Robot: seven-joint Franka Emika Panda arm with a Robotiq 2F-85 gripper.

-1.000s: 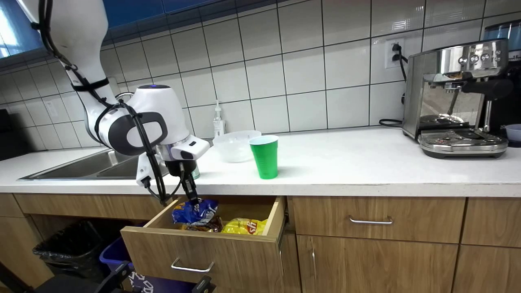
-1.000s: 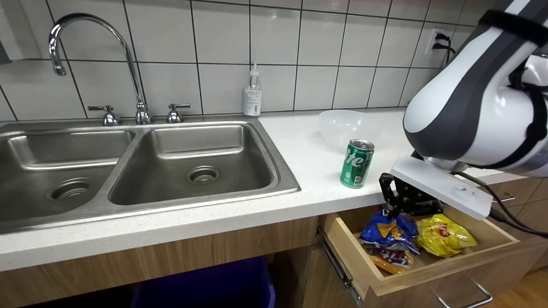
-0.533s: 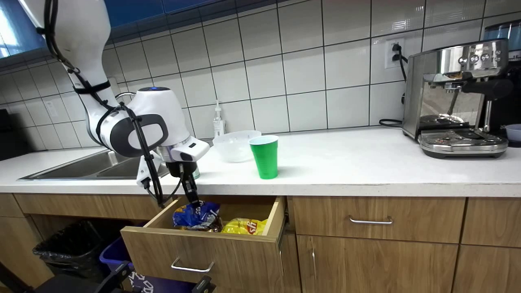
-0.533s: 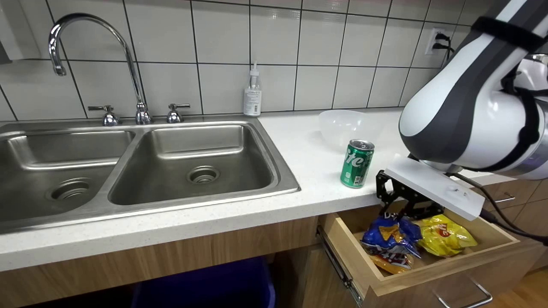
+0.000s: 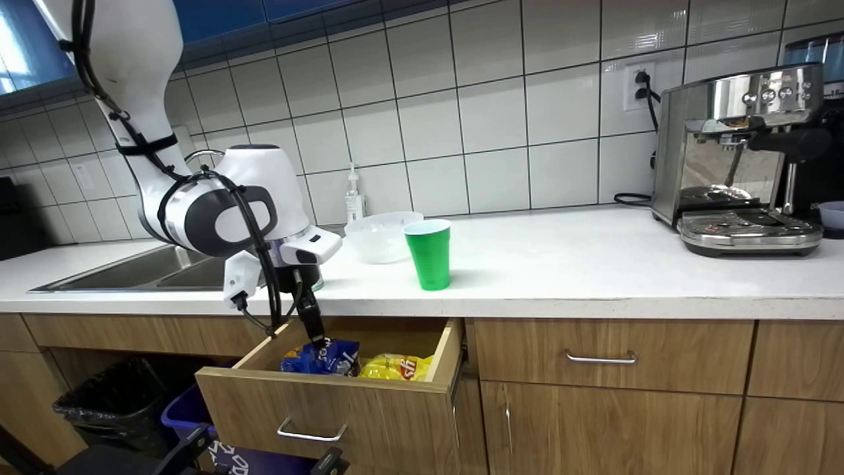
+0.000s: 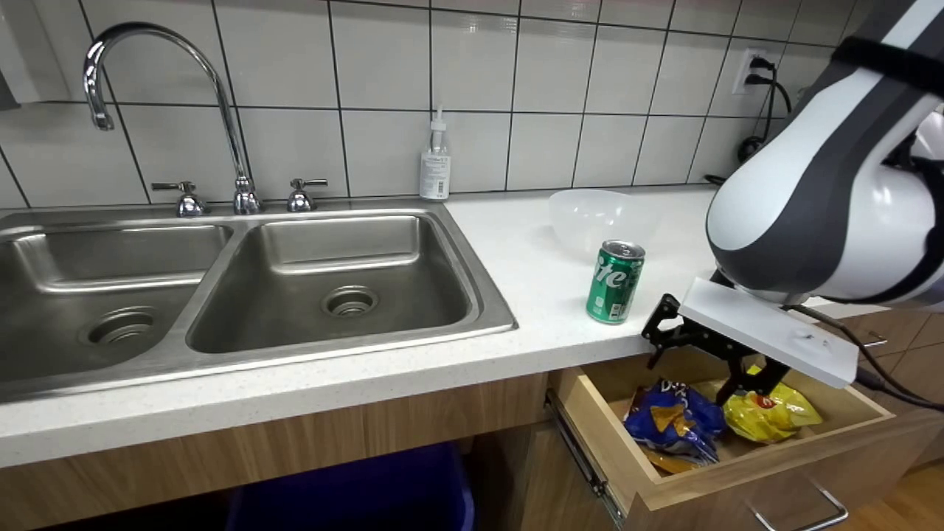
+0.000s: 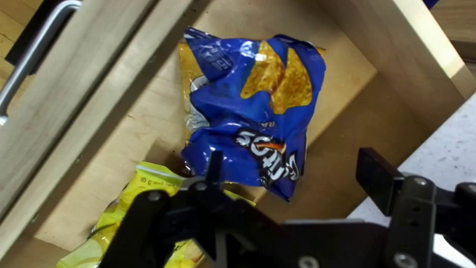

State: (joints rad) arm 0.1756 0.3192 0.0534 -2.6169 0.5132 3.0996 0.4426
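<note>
As our gripper (image 7: 292,158) is standing wide and gripping nothing, we are judging the placing as probably done: the blue chip bag (image 7: 256,108) is lying in the drawer (image 5: 330,399), over an orange bag (image 7: 187,67), near a yellow bag (image 6: 774,414); the drawer is still standing open.

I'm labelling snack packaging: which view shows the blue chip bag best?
The wrist view: looking down, it shows the blue chip bag large, nearly unblocked. Both exterior views show it smaller: in an exterior view the drawer front hides its lower part; in an exterior view the bag shows its printing.
</note>
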